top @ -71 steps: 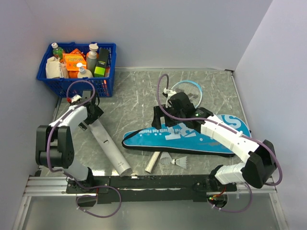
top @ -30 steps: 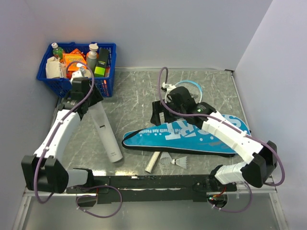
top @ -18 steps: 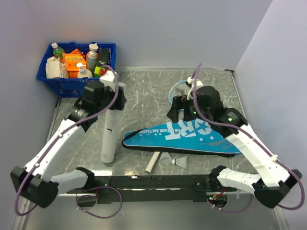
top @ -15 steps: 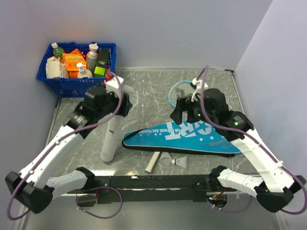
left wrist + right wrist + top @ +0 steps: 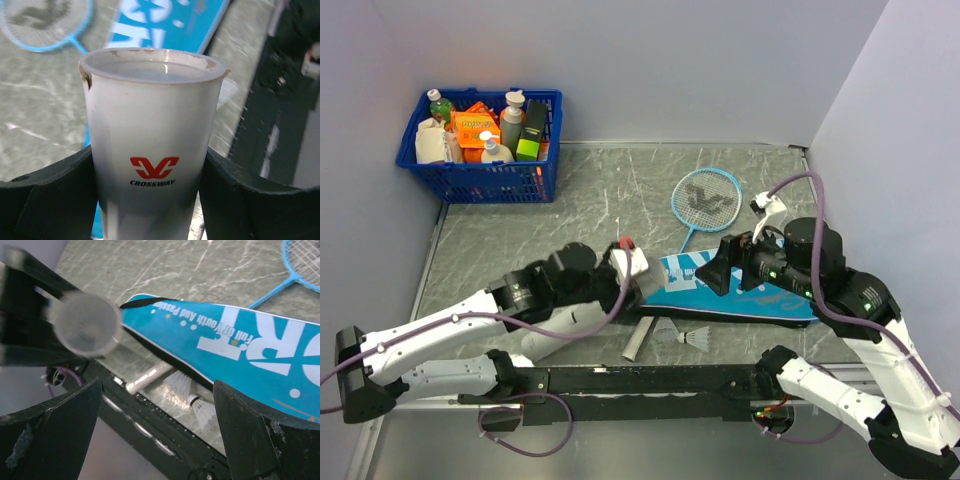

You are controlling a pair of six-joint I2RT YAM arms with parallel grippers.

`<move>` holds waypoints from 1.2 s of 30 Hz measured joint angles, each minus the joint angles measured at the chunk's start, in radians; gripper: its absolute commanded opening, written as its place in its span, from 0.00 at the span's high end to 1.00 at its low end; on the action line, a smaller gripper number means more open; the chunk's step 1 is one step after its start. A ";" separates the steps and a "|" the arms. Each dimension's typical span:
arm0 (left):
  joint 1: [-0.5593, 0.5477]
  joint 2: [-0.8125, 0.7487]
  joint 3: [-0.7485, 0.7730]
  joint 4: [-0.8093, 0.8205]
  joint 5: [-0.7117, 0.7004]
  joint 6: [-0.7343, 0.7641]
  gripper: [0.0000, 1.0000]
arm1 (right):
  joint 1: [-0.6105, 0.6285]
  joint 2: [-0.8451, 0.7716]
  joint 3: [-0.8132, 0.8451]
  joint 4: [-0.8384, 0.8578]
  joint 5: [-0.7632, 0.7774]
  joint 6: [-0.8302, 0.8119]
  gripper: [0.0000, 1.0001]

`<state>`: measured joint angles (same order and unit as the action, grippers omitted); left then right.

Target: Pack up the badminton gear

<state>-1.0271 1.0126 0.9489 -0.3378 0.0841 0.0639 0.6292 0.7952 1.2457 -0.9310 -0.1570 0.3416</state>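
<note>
The left gripper is clamped on the white tube, one finger pressed against each side level with its red "CROSSWAY" logo. The tube is held off the counter near its near edge, its open end just beside the narrow tip of the teal "SPORT" cover. The right gripper hovers over that cover with its jaws wide apart and nothing between them. The light-blue racket lies flat toward the far right, its shaft running under the cover and its white handle emerging at the near edge. Two shuttlecocks lie just beside the handle. A blue basket sits in the far-left corner.
</note>
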 measured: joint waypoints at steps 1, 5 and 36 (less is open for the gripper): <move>-0.029 0.005 -0.014 0.005 -0.006 0.000 0.99 | 0.000 -0.007 0.003 -0.008 -0.018 0.000 0.08; -0.100 0.005 -0.061 0.044 -0.031 -0.002 0.99 | 0.000 -0.025 0.003 -0.013 -0.096 0.005 0.18; -0.116 -0.064 -0.243 0.350 0.010 -0.083 0.99 | 0.045 0.158 -0.106 0.246 -0.478 0.134 0.50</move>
<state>-1.1431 0.9489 0.7063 0.0120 0.0937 -0.0189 0.6739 0.9535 1.1400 -0.6853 -0.6350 0.4751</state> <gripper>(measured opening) 0.707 0.544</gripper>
